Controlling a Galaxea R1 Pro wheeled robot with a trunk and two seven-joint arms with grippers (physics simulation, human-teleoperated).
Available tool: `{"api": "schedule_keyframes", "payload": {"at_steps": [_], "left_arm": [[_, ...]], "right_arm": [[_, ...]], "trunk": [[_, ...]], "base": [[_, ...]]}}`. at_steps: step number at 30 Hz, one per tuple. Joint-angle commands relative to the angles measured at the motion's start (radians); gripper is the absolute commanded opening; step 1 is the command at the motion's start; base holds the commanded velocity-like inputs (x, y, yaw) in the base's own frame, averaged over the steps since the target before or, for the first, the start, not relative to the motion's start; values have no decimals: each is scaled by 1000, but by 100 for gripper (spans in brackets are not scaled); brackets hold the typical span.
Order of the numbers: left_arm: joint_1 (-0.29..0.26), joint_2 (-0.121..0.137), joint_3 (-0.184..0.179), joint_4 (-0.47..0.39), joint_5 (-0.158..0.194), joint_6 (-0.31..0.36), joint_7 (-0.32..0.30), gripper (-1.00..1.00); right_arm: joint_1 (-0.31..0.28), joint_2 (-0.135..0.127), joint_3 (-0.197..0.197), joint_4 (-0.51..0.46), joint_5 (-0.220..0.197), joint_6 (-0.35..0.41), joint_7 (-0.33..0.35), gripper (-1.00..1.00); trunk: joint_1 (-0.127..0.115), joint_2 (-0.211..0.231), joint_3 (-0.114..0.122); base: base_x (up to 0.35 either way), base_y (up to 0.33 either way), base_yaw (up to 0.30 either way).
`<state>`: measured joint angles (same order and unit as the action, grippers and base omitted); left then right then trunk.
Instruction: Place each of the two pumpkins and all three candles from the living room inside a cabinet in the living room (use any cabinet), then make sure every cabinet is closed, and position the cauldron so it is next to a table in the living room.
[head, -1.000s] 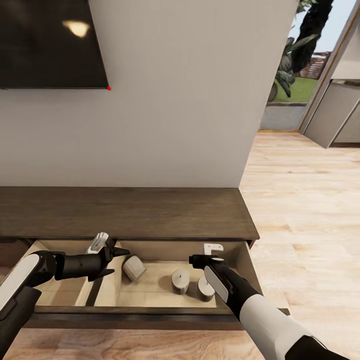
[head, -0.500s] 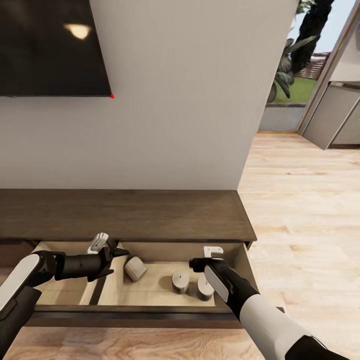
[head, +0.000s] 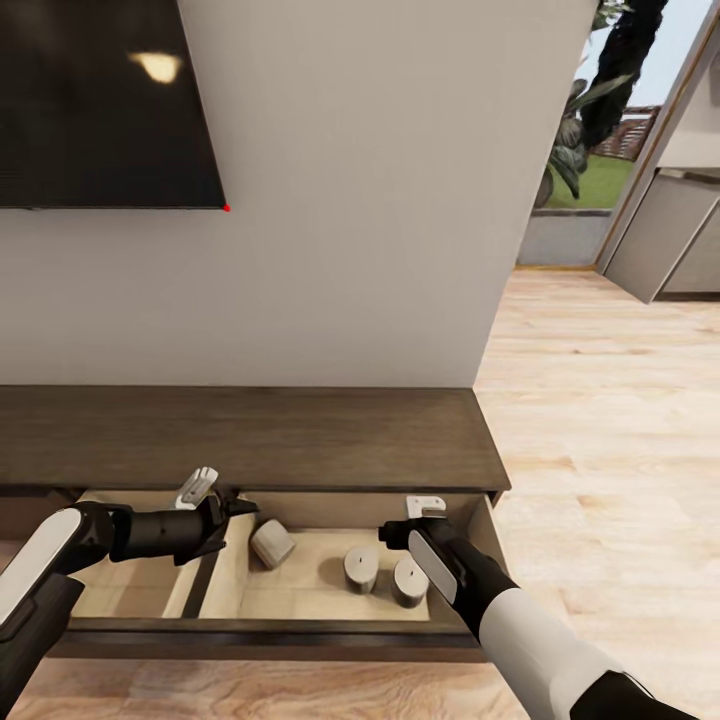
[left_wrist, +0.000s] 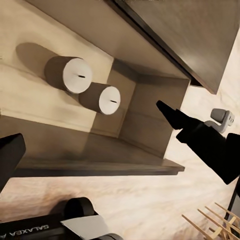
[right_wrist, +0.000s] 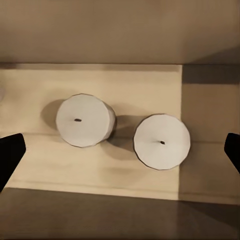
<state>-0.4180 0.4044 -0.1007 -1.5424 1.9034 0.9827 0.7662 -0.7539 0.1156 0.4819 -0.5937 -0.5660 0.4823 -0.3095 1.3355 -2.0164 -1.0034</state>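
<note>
- The left gripper (head: 232, 522) is hovering over the open drawer (head: 480, 520) of the dark brown wooden cabinet (head: 300, 440), its black fingers spread apart and gripping nothing.
- A stubby pale grey candle (head: 272, 545) is lying tipped on the pale wood drawer floor, just beside that gripper.
- Two more candles (head: 361, 567) (head: 408, 581), short cylinders with flat white tops and dark wicks, are standing upright side by side.
- The right gripper (head: 400, 533) is hanging above them, its fingers wide apart.
- Compared with a second ago, the drawer is showing about as much of its interior.
</note>
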Motion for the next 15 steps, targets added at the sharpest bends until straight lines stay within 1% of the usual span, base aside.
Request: {"api": "schedule_keyframes", "payload": {"at_steps": [1, 7, 10, 13, 15], "left_arm": [[-1, 1, -1, -1, 10, -1, 19, 100], [-1, -1, 1, -2, 10, -2, 128, 100], [-1, 0, 2, -3, 7, -2, 166, 100], [-1, -1, 3, -4, -9, -3, 212, 100], [-1, -3, 3, -7, -29, -4, 238, 100]], "right_arm": [[-1, -1, 6, -1, -11, 2, -10, 100], [-1, -1, 5, -3, -11, 2, -10, 100], [-1, -1, 5, -3, -10, 3, -9, 100], [-1, 0, 6, -3, -10, 4, -9, 100], [-1, 0, 6, -3, -9, 5, -9, 100]], "trunk": [[-4, 7, 2], [-27, 49, 21], [-39, 70, 31], [-50, 91, 40], [-58, 105, 46]], "base": [[0, 0, 0], [0, 0, 0], [0, 0, 0], [0, 0, 0], [0, 0, 0]]}}
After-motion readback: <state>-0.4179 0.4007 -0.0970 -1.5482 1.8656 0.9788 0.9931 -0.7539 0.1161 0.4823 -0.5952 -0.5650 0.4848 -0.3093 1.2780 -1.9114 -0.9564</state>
